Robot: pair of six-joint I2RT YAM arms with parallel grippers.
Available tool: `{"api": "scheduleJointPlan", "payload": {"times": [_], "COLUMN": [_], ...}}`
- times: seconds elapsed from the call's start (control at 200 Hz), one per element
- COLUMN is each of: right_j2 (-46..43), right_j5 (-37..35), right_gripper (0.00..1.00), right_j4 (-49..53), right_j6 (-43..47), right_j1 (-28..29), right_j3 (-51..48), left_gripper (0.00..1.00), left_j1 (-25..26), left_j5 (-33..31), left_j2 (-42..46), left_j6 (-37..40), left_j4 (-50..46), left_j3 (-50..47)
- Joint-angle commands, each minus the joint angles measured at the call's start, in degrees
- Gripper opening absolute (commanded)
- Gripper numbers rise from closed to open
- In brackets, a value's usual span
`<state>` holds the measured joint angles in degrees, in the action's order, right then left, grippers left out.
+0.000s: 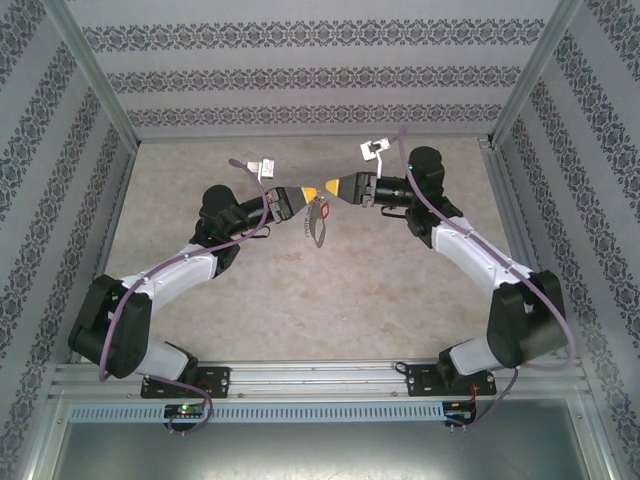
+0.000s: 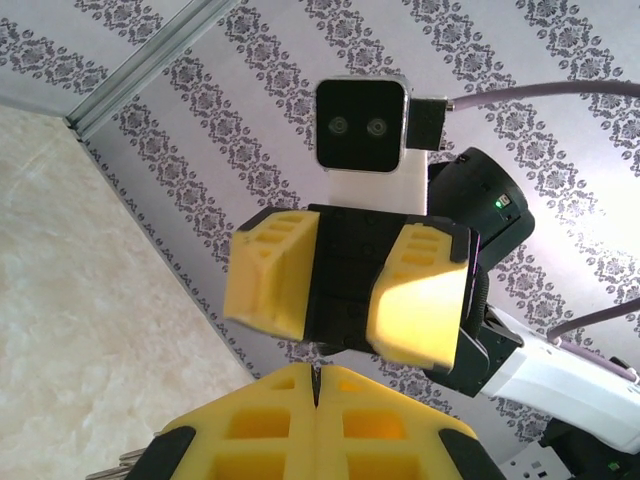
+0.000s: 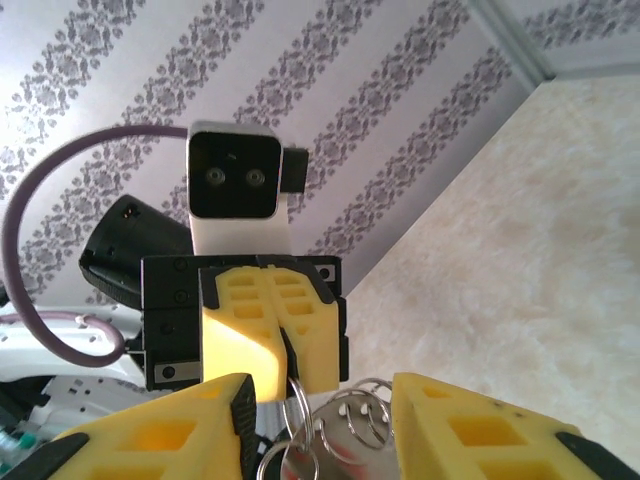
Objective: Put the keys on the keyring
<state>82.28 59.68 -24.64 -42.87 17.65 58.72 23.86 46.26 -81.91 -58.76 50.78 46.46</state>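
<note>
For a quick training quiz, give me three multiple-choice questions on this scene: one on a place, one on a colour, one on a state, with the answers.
1. Where is the keyring?
A. Flat on the table
B. Hanging in the air where the two pincers meet
C. Beside the left arm's base

2. What colour are the pincer fingers?
A. Yellow
B. Blue
C. Green

3. How does the right pincer stand?
A. Shut tight
B. Open, fingers apart
C. Folded back against its arm

Answers:
1 B: the top view shows it dangling under the meeting tips, and the right wrist view shows its rings below the shut left pincer.
2 A: both wrist views show yellow fingers.
3 B: the left wrist view shows a wide gap between its fingers.
</note>
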Motion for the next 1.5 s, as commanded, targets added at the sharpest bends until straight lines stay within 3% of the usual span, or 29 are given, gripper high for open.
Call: {"api": "scheduleJointPlan", "payload": {"times": [0.0,0.305,0.665,0.984,1.224,1.494], "right_j2": [-3.53,-4.62,-2.76,-2.27,-5.88,-2.5], "right_j5": [-0.83,-2.01,-1.47,-0.94,-3.47,-7.14], "right_gripper": [0.42,0.47,0.5,0.43,0.41,0.29], "right_j4": [-1.46,-2.81,-2.9,-2.87,-2.48,-2.9], "right_j6": [1.15,2.59,3.83,3.98,2.63,1.18], "right_j1": [-1.21,0.91,3.3,3.72,0.28,3.41], "right_j3": [-2.46,-9.36,-8.93,-8.7,-8.21,-2.68], "left_gripper": [0.0,0.0,0.0,0.0,0.0,0.0], "left_j1": [-0.47,-0.46,-0.48,-0.44,-0.48,-0.41], "left_j5": [0.23,-0.22,-0.63,-0.7,-0.37,-0.08], "left_j2": [0.96,1.03,1.31,1.23,1.01,0.65], "left_j6": [-0.3,-1.0,-1.17,-0.91,-1.04,-1.56], "left_j4": [4.65,6.3,7.0,6.87,6.78,7.47], "left_j3": [-0.29,-0.4,-0.62,-0.41,-0.19,-0.23]}}
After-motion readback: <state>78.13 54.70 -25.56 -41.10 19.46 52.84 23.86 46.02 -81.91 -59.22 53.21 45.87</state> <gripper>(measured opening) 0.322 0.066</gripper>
